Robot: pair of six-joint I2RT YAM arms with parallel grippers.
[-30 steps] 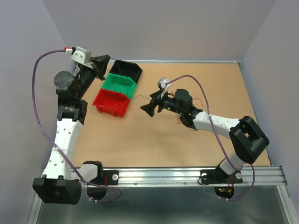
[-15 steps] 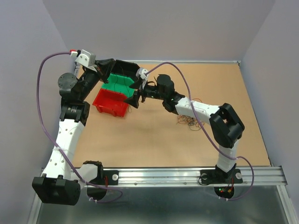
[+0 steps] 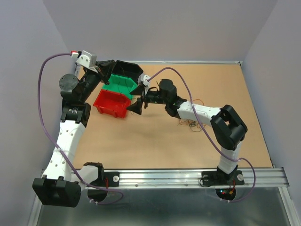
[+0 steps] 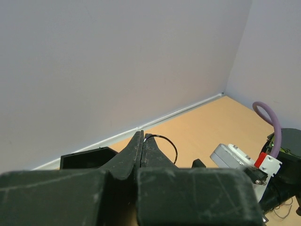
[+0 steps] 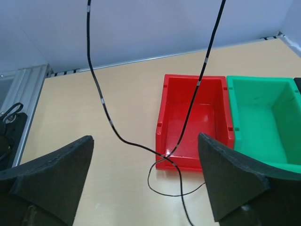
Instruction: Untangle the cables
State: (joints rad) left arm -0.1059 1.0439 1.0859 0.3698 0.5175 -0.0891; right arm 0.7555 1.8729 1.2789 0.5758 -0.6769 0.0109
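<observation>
R hand [image 3: 136, 98] moved toward red bin [image 3: 110, 108], L hand [image 3: 112, 62] prob. unmoved

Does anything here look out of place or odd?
Yes. A black wire, pinched by the left gripper, hangs in two strands before the open right gripper and crosses itself at a corner of the red bin. The other cables lie bunched on the table.

The red bin [image 3: 112, 103], green bin [image 3: 121, 84] and black bin [image 3: 130, 70] sat on a tan table [image 3: 155, 141]; the thin wire [image 5: 89, 37] was black with pale bands
</observation>
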